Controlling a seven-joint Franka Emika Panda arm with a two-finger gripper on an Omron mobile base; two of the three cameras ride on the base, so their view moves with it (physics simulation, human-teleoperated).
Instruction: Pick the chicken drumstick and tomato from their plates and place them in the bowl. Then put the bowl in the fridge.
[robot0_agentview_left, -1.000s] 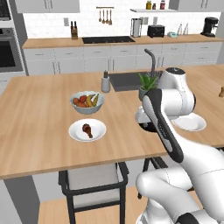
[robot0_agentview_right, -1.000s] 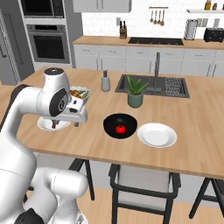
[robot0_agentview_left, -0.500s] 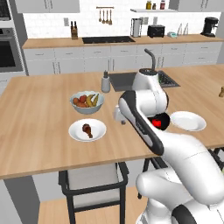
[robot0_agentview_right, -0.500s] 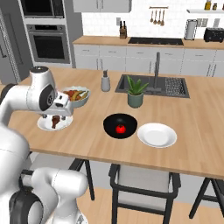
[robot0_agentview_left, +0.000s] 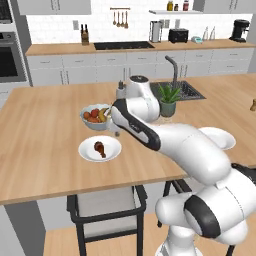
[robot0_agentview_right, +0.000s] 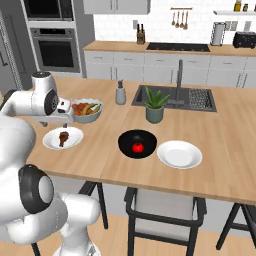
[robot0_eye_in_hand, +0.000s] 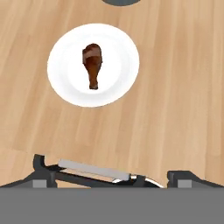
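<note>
With the pincer (robot0_eye_in_hand: 107, 171) spread wide and empty above the table (robot0_eye_in_hand: 183, 87), the chicken drumstick (robot0_eye_in_hand: 92, 63) lies ahead of it on its white plate (robot0_eye_in_hand: 65, 83), so an off-centre descent could nudge the small, tapered piece aside instead of catching it.

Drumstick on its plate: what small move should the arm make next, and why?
Probably shift over the plate and descend. The chicken drumstick lies alone there, the open gripper hangs above and off to one side, and the tomato already sits in the bowl.
</note>
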